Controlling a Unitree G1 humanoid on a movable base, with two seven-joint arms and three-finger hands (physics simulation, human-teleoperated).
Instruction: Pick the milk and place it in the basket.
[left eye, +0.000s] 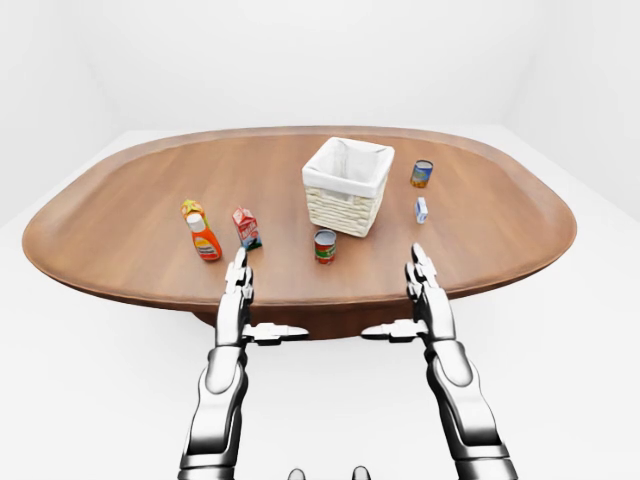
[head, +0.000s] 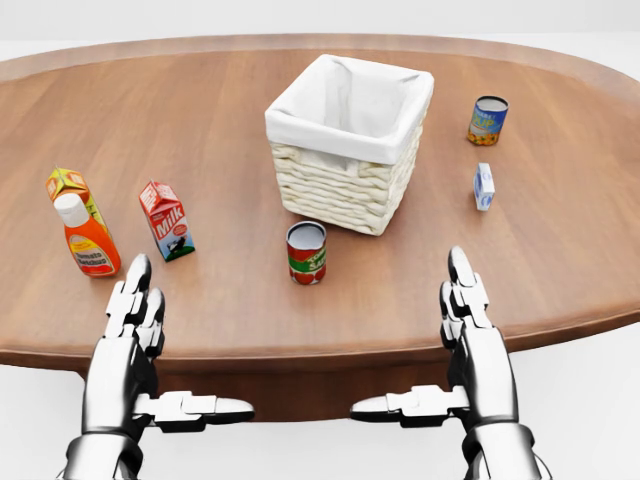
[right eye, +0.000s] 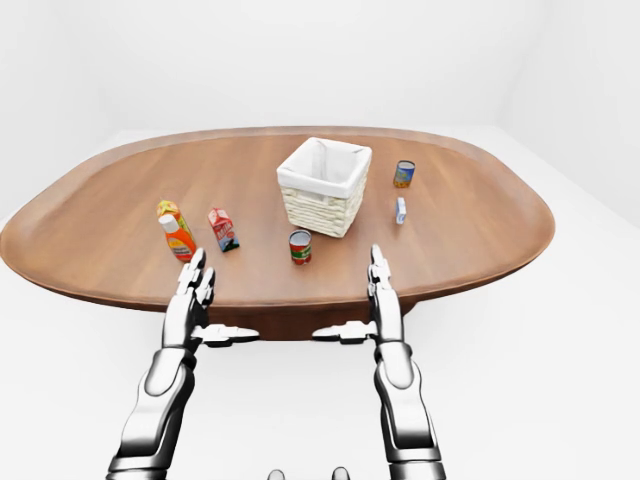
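Note:
The milk (head: 167, 220) is a red and white carton marked "Milk", upright on the brown oval table (head: 560, 250), left of centre in the head view. The wicker basket (head: 340, 195) with a white cloth liner stands to its right, near the table's middle, and I see nothing inside it. My left hand (head: 185, 342) is open at the table's near edge, below the milk and apart from it. My right hand (head: 412, 335) is open too, held flat below the basket's right side. Neither hand holds anything.
An orange bottle (head: 88, 240) and a yellow-orange carton (head: 68, 185) stand left of the milk. A red can (head: 306, 252) sits just below the basket. To the basket's right are a blue and yellow can (head: 487, 120) and a small blue-white carton (head: 484, 186).

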